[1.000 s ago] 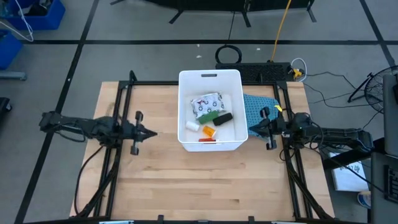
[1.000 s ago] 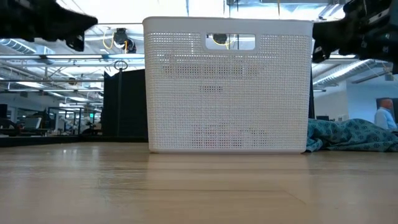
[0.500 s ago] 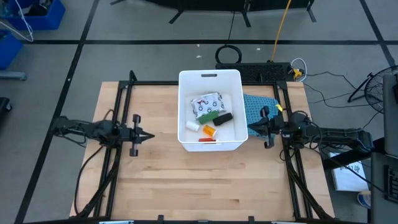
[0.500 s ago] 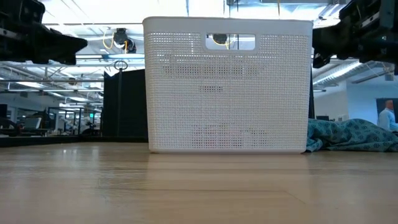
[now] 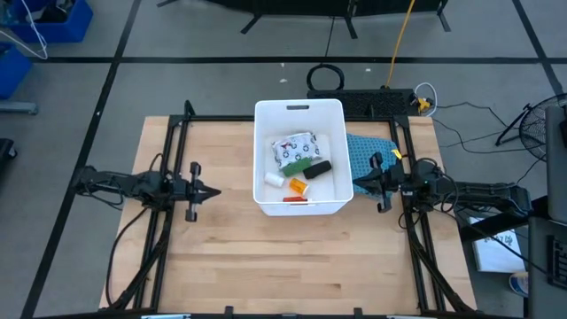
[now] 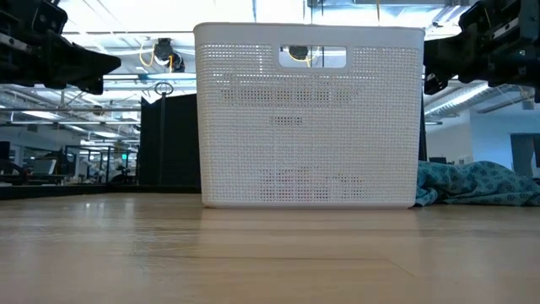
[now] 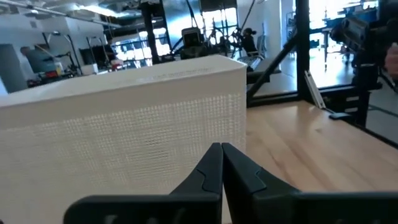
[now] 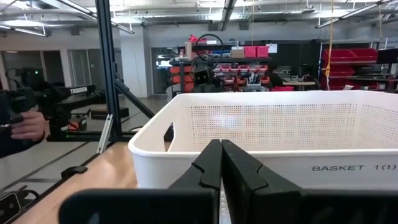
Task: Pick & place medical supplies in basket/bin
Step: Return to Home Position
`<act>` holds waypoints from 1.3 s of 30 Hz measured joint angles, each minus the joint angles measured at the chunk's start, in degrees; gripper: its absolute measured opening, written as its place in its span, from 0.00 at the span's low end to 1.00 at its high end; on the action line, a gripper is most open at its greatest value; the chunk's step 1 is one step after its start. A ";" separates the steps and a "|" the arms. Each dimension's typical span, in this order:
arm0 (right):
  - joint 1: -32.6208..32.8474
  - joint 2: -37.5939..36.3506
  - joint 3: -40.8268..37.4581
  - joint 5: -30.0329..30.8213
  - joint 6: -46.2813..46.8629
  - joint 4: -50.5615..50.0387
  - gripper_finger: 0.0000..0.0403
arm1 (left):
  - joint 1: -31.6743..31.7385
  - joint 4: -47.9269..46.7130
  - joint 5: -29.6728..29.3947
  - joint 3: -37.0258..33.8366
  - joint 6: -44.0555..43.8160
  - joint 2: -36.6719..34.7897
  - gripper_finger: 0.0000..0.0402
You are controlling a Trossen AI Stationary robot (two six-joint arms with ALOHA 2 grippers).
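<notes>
The white basket (image 5: 262,159) stands mid-table on its base, its mesh wall (image 6: 308,127) filling the low view. The medical supplies lie inside it: a white dark-printed packet (image 5: 295,148), a green bar (image 5: 301,163), a black oblong (image 5: 318,168), an orange vial (image 5: 300,187), a small white roll (image 5: 274,180) and a red tube (image 5: 295,200). My left gripper (image 5: 217,190) hovers shut to the left of the basket and points at it (image 7: 221,149). My right gripper (image 5: 356,183) hovers shut just off the basket's right wall (image 8: 221,144). Neither holds anything.
A blue-green mesh cloth (image 5: 368,154) lies on the table against the basket's right side, under my right gripper (image 6: 472,184). Black frame rails (image 5: 177,151) run along both table sides. Bare wood lies in front of the basket. A person's hand (image 8: 25,127) shows beyond the table.
My left gripper has sunk and drawn back a little toward the table's left edge, staying shut and level, then has kept still. The basket and the supplies in it have not moved.
</notes>
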 joint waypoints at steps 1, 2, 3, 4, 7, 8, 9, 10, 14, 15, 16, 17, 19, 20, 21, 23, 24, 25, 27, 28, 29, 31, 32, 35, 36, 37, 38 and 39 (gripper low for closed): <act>0.00 0.06 0.00 0.02 0.00 0.00 0.00 | 0.00 -0.07 0.23 0.01 -0.45 0.32 0.01; 0.00 0.06 0.00 0.02 0.00 -0.04 0.00 | 0.00 -0.12 0.24 0.01 -1.09 0.83 0.02; 0.00 0.06 0.00 -0.02 0.21 0.00 0.00 | 0.00 -0.14 0.17 0.01 -1.49 1.33 0.03; 0.00 0.08 0.00 -0.02 0.38 -0.01 0.00 | 0.00 -0.14 0.09 0.01 -1.51 1.75 0.04; 0.00 0.06 0.00 0.24 0.45 -0.12 0.00 | 0.00 0.13 -0.02 0.01 -1.04 2.81 0.07; 0.00 0.06 0.00 0.24 0.40 -0.21 0.00 | 0.00 0.41 -0.06 0.00 -1.12 3.05 0.07; 0.00 0.06 0.00 0.24 0.34 -0.27 0.00 | 0.00 0.79 -0.09 -0.05 -1.14 3.24 0.08; 0.00 0.06 0.00 0.26 0.35 -0.28 0.00 | 0.00 0.96 -0.12 -0.05 -1.14 3.36 0.08; 0.00 0.08 0.00 0.27 0.28 -0.28 0.00 | 0.00 1.36 -0.28 -0.10 -1.14 3.50 0.09; 0.00 0.06 0.00 0.28 0.27 -0.28 0.00 | 0.00 1.40 -0.28 -0.10 -1.14 3.50 0.09; 0.00 0.06 0.00 0.28 0.26 -0.28 0.00 | 0.00 1.42 -0.28 -0.10 -1.14 3.50 0.09; 0.00 0.06 0.00 0.29 0.26 -0.28 0.00 | 0.00 1.51 -0.26 -0.10 -1.14 3.50 0.09; 0.00 0.06 0.00 0.30 0.26 -0.28 0.00 | 0.00 1.68 -0.27 -0.10 -1.14 3.50 0.09; 0.00 0.06 0.00 0.30 0.26 -0.28 0.00 | 0.00 1.68 -0.26 -0.10 -1.14 3.50 0.09; 0.00 0.06 0.00 0.30 0.26 -0.28 0.00 | 0.00 1.70 -0.26 -0.10 -1.14 3.50 0.09; 0.00 0.06 0.00 0.30 0.25 -0.28 0.00 | 0.00 1.71 -0.26 -0.10 -1.14 3.50 0.09; 0.00 0.06 0.00 0.30 0.24 -0.28 0.00 | 0.00 1.72 -0.26 -0.10 -1.14 3.50 0.09; 0.00 0.07 0.00 0.32 0.24 -0.28 0.00 | 0.00 1.72 -0.26 -0.10 -1.14 3.50 0.09; 0.00 0.06 0.00 0.32 0.24 -0.28 0.00 | 0.00 1.74 -0.26 -0.10 -1.14 3.50 0.09; 0.00 0.06 0.00 0.32 0.24 -0.28 0.00 | 0.00 1.75 -0.26 -0.10 -1.14 3.50 0.09; 0.00 0.06 0.00 0.32 0.24 -0.28 0.00 | 0.00 1.75 -0.26 -0.10 -1.14 3.50 0.09; 0.00 0.06 0.00 0.35 0.24 -0.28 0.00 | 0.00 1.77 -0.25 -0.10 -1.14 3.50 0.09; 0.00 0.06 0.00 0.35 0.24 -0.28 0.00 | 0.00 1.77 -0.25 -0.10 -1.14 3.50 0.09; 0.00 0.06 0.00 0.35 0.24 -0.29 0.00 | 0.00 1.79 -0.24 -0.10 -1.14 3.50 0.09; 0.00 0.07 0.00 0.35 0.24 -0.28 0.00 | 0.00 1.81 -0.24 -0.10 -1.14 3.50 0.09; 0.00 0.06 0.00 0.35 0.24 -0.29 0.00 | 0.00 1.81 -0.24 -0.10 -1.14 3.50 0.09; 0.00 0.06 0.00 0.35 0.24 -0.29 0.00 | 0.00 1.81 -0.24 -0.10 -1.14 3.50 0.09; 0.00 0.06 0.00 0.37 0.24 -0.28 0.00 | 0.00 1.81 -0.24 -0.10 -1.14 3.50 0.09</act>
